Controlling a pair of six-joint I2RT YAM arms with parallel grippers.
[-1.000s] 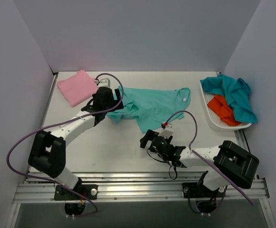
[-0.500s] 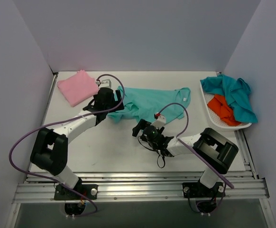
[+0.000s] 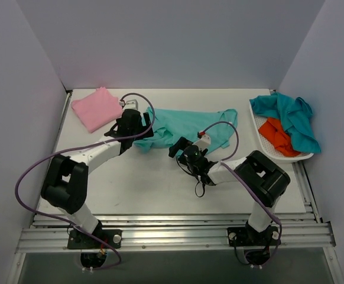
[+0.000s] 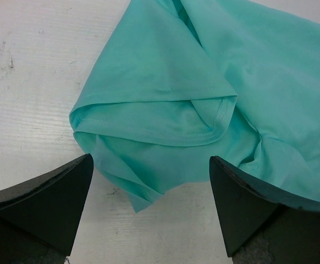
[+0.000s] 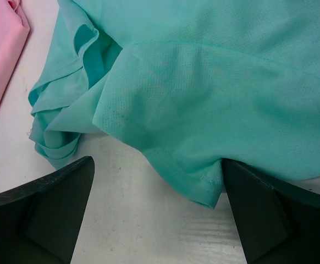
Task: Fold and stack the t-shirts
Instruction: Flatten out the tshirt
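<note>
The desk [image 3: 142,183] is closed in by walls [image 3: 160,41] at the left, top and right of the top view. Its widest bare stretch runs across the lower middle of the frame, ahead of the 2 arm bases.

The sea-green t-shirt [image 3: 187,127] lies crumpled across the upper middle. Its hem edge droops toward the frame's centre and a bunched sleeve forms its left end. The pink t-shirt [image 3: 96,108] sits folded at upper left, near the wall and apart from the green one. At the right edge a tray [image 3: 269,157] holds a teal t-shirt [image 3: 290,115] and an orange t-shirt [image 3: 276,135], the teal one spilling over the rim.

The left hand [image 3: 140,130] is spread wide over the bunched sleeve. In its wrist view the fold lies just ahead of the fingers [image 4: 44,203], unpinched. The right hand [image 3: 178,147] is equally wide, poised at the hem's lowest corner, which sits between its fingers in its wrist view. Neither holds anything, and whether either touches the cloth cannot be told.
</note>
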